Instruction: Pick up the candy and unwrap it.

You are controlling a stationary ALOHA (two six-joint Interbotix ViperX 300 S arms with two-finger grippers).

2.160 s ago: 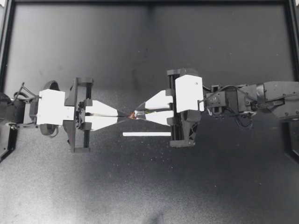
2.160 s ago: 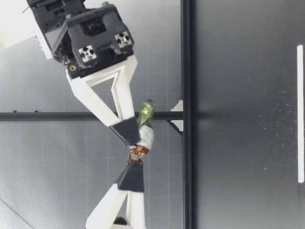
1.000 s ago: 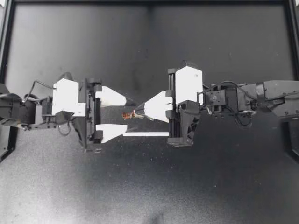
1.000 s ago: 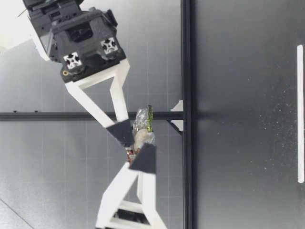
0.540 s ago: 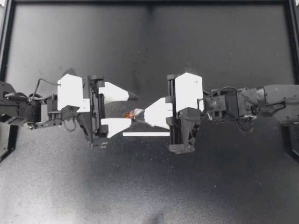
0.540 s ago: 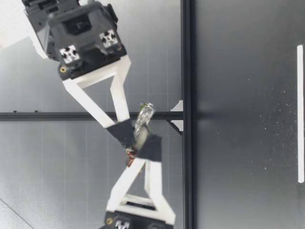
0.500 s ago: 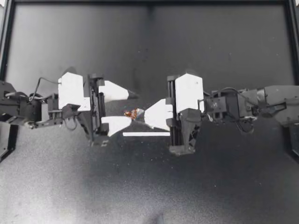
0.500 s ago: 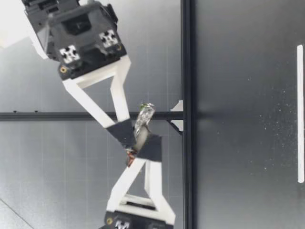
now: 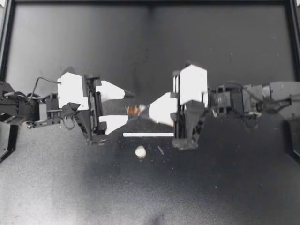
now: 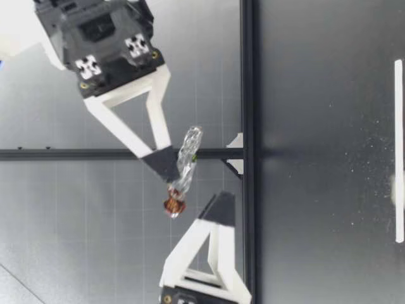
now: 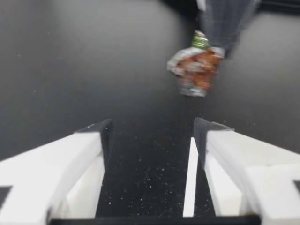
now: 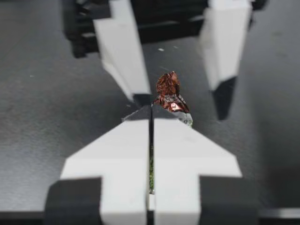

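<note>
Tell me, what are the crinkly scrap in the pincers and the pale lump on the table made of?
The wrapper in my right gripper looks like thin metallised film: crumpled, glinting silver, brown-red and green. The lump looks matte, cream and rounded, probably the candy itself; hard or chewy I cannot tell.

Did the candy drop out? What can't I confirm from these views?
Whether the wrapper is empty: tiny in the top view; in the right wrist view my right gripper shut on it covers its lower part.
What the pale lump near the white strip is: too small in the top view; the low view shows only a pale smear there.
Left wrist view: wrapper blurred, right gripper cut by the edge.
</note>
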